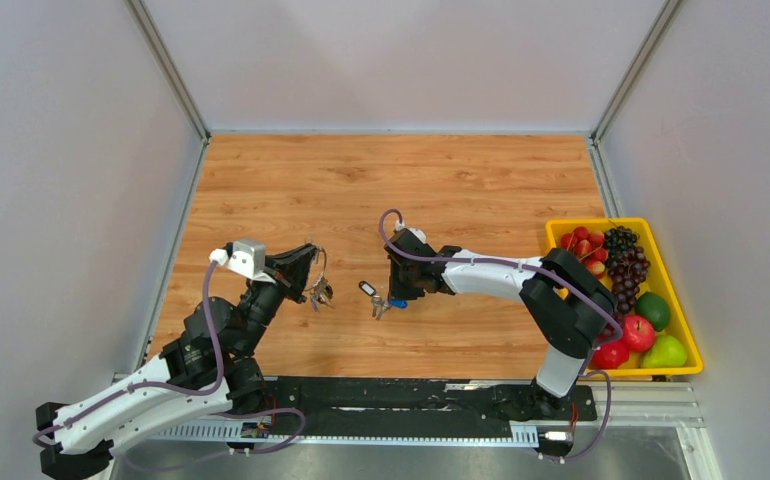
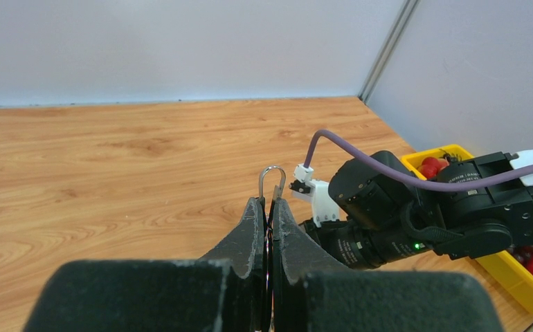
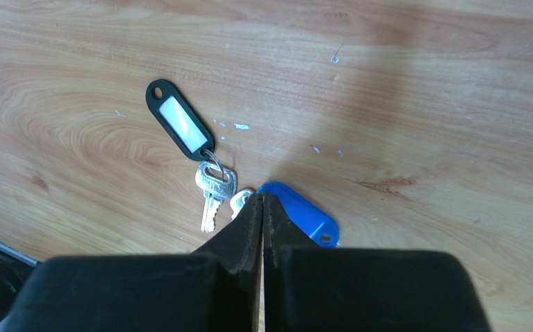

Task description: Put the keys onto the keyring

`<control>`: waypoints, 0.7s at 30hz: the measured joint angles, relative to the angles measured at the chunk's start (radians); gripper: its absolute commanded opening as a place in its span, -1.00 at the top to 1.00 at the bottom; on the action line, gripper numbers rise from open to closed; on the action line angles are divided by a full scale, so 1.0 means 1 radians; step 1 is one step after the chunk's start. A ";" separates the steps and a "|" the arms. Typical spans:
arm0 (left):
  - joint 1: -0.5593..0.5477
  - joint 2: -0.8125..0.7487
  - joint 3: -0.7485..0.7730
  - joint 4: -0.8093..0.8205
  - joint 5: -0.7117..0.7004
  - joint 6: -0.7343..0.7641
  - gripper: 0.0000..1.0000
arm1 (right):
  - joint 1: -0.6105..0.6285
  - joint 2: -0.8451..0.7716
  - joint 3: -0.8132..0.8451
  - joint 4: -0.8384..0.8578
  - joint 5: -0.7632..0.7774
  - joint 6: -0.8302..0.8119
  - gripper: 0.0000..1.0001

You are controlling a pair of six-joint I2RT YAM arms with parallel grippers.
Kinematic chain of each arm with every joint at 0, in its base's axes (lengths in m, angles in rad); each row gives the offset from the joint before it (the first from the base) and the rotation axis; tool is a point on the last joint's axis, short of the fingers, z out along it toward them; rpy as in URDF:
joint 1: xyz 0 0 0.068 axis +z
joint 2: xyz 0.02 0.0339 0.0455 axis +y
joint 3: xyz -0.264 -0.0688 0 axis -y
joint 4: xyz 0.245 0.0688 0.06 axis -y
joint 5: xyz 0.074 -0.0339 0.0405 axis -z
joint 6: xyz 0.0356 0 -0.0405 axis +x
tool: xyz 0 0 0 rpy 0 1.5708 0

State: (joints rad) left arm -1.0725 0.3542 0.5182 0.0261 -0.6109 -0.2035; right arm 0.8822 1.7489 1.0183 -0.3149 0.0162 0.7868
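My left gripper [image 1: 313, 276] is shut on the keyring [image 2: 272, 178], whose thin silver loop sticks up past the fingertips; a small bunch of keys [image 1: 322, 293] hangs from it above the table. On the wood just to the right lie two loose keys: one with a black, white-labelled tag [image 3: 178, 124] and silver blade [image 3: 212, 194], and one with a blue tag [image 3: 304, 213]. My right gripper [image 3: 262, 196] is down on the table, its jaws shut right where the blue tag meets its silver key head [image 3: 239, 201], pinching that join.
A yellow basket [image 1: 561, 226] of fruit stands at the right edge, beside the right arm's elbow. The right wrist [image 2: 402, 214] is close in front of the left gripper. Grey walls enclose the table on three sides.
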 measured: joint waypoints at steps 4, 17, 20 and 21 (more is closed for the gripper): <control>0.000 0.000 0.000 0.000 0.000 0.000 0.99 | 0.000 0.000 -0.004 0.002 -0.017 -0.003 1.00; 0.000 0.000 0.000 0.000 0.005 0.000 0.99 | 0.002 -0.174 -0.057 0.007 0.006 -0.053 1.00; 0.000 0.000 0.000 0.000 0.012 -0.001 0.99 | 0.007 -0.249 -0.083 0.018 0.012 -0.077 1.00; 0.000 0.000 0.000 0.000 0.016 -0.001 0.99 | 0.010 -0.274 -0.092 0.022 0.015 -0.090 1.00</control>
State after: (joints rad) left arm -1.0725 0.3546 0.5182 0.0261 -0.5949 -0.2047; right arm 0.8925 1.4750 0.9264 -0.2928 0.0315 0.6971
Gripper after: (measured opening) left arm 0.038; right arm 0.005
